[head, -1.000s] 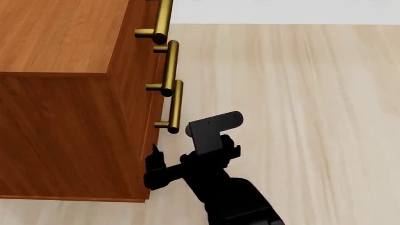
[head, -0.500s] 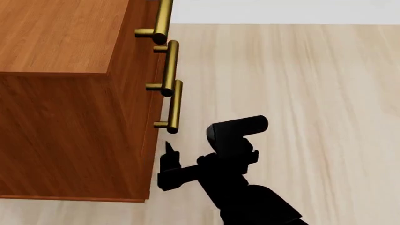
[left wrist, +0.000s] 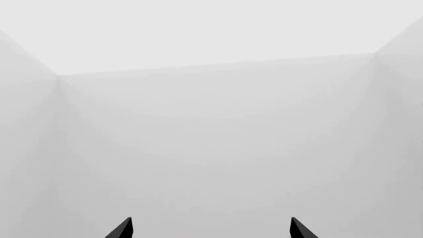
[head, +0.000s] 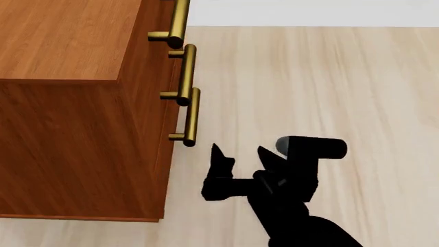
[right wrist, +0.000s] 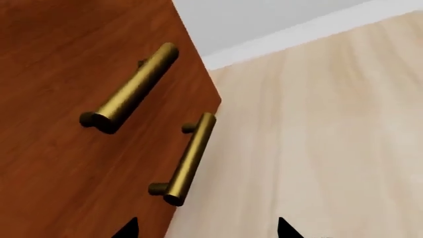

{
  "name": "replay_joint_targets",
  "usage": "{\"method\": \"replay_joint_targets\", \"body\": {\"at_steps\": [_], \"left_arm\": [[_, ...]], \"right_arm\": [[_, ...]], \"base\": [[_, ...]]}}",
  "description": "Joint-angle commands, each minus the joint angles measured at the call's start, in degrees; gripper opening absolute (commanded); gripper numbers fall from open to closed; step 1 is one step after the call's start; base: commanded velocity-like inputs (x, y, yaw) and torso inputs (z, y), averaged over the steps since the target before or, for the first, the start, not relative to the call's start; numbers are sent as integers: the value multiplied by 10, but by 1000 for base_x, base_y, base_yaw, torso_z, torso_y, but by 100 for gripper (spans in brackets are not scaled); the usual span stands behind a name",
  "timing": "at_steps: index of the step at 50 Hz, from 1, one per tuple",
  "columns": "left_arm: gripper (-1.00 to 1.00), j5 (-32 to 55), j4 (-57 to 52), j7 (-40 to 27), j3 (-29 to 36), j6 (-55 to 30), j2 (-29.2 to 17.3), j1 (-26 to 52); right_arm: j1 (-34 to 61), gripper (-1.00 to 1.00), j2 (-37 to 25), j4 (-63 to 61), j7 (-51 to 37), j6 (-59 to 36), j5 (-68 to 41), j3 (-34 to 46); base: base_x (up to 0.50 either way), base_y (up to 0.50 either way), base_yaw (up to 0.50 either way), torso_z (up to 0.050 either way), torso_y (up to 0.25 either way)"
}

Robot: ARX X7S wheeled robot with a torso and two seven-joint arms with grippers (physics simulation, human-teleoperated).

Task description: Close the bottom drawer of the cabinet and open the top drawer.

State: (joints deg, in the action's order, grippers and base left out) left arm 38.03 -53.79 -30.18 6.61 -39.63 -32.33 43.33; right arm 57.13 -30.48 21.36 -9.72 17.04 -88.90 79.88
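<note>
Three brass bar handles stack down the front of the cabinet (head: 69,103) at the left of my head view: top drawer handle (head: 175,23), middle drawer handle (head: 185,74), bottom drawer handle (head: 190,117). All three drawer fronts look flush with the cabinet face from this angle; I see no drawer pulled out, the bottom drawer (head: 166,149) included.

My right end effector (head: 240,154) sits over the pale wood floor (head: 329,92), just right of the cabinet's front corner, below the bottom handle and apart from it. Its two fingers are spread, pinching nothing. Nearer fingertip (head: 218,154) points up toward that handle without touching.

Right wrist view: two handles on the reddish-brown front, floor alongside, white baseboard (right wrist: 297,34) behind. I cannot say which drawers these two belong to.

My left end effector (left wrist: 210,229) faces blank grey wall; fingertips spread, nothing between them.
</note>
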Motion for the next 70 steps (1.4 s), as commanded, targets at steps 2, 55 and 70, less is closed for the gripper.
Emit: {"method": "replay_joint_targets", "body": {"at_steps": [2,55,70], "left_arm": [[100,1,1,-3,5,2,-1,4],[100,3,5,-13,22,12,-6,9],[100,18,0,-20,15,5,-14,16]], "right_arm": [[-23,100,-50,-84,-10,22,-67,-50],[-18,100,-29,-272,-80,98,-280,-216],[32,100,30,-160,-46,45,-332,-219]], "base": [[0,0,0,0,0],[0,0,0,0,0],[0,0,0,0,0]]}}
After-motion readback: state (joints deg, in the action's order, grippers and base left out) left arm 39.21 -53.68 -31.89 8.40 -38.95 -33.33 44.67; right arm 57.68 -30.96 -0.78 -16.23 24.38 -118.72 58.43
